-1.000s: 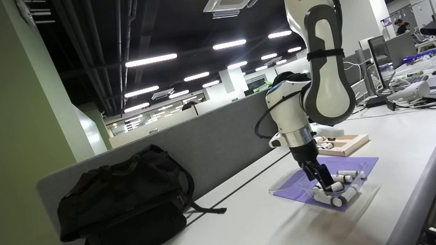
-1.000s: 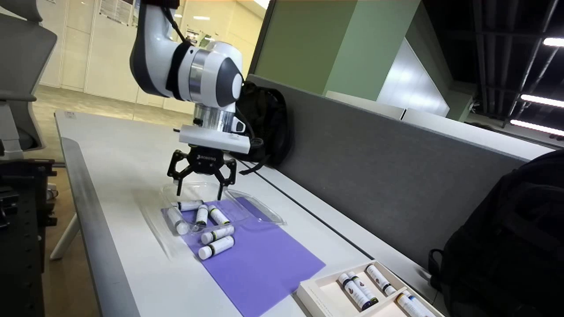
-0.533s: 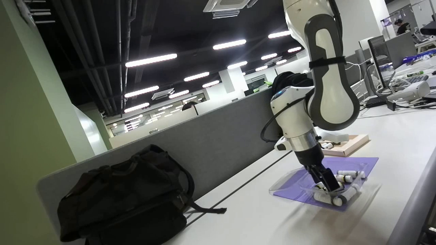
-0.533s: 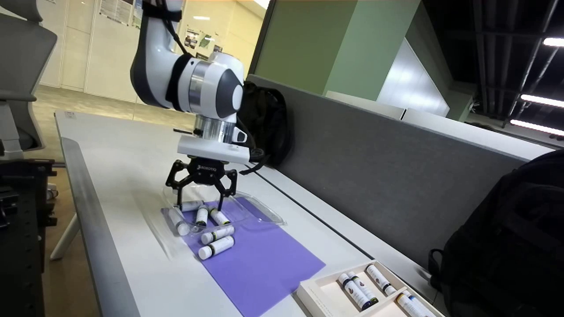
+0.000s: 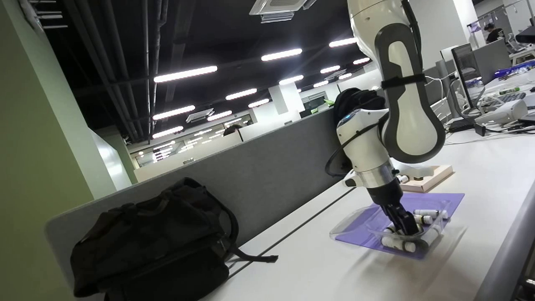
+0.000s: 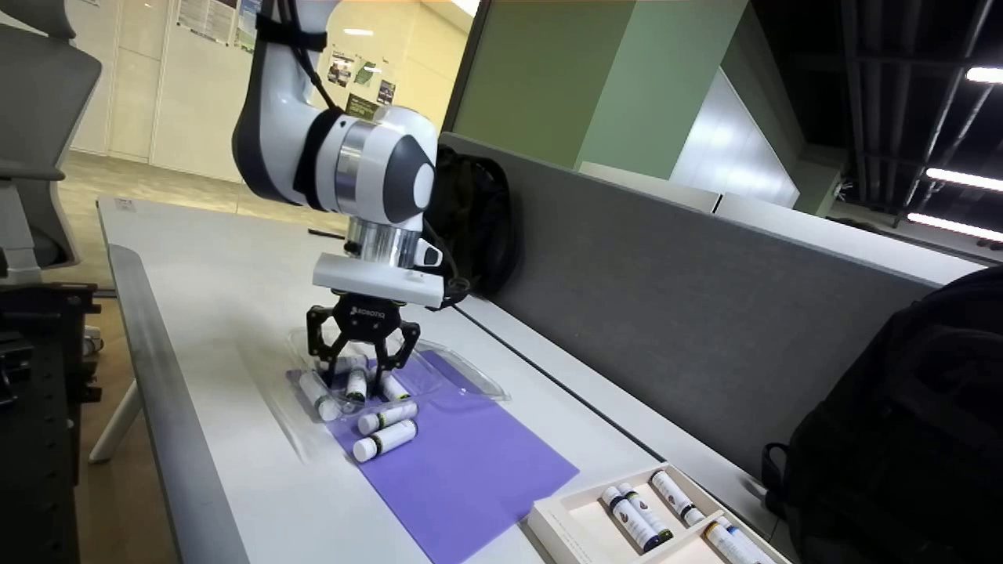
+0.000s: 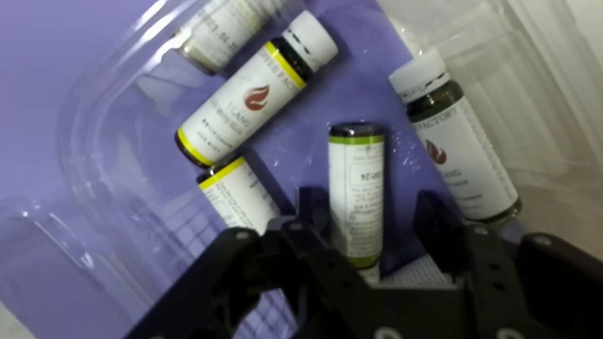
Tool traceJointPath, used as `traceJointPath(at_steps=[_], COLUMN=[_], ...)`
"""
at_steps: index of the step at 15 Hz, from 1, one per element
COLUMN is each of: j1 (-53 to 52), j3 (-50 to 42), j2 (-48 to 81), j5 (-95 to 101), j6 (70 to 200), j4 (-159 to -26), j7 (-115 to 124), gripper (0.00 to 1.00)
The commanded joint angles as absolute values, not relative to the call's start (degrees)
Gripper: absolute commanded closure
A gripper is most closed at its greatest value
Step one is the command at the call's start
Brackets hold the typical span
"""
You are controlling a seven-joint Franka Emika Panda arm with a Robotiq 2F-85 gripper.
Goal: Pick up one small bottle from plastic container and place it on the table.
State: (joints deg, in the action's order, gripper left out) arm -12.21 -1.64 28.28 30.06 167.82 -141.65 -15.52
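The clear plastic container lies over a purple sheet on the white table, with several small white-labelled bottles in it. My gripper reaches down into it, jaws partly open astride a bottle with green bands. That bottle lies flat, its cap end toward my palm. It is close to the left finger in the wrist view, and a gap shows on its right. In both exterior views the gripper is low inside the container; in an exterior view the fingers hide much of the bottle.
A yellow-banded bottle and another bottle lie close to the jaws. The container's open lid rests beside it. A compartmented tan box holds more bottles. A grey partition and a black backpack border the table.
My gripper has come down into the container. Its fingers have drawn closer together on either side of the green-banded bottle.
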Motion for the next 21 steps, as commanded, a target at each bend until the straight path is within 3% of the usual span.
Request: traceJointPath(at_steps=[1,5,6,13,21], j1=[-12.5,-11.8,-11.8,-5.9,4.4], j3=[-2.0,-1.5,-1.3,4.7,-8.3], j2=[29.6,28.6,27.8,10.7,0.0], j5=[29.0,26.7,26.2,19.0,34.2], j6=[168.8,167.3,166.3,155.2,156.2], j4=[-141.5,-141.6,-141.8,-147.1,-151.1], j7=[-13.7,-14.2,-14.2,-18.7,-8.9], gripper=[0.71,0.96,0.93,0.93,0.93])
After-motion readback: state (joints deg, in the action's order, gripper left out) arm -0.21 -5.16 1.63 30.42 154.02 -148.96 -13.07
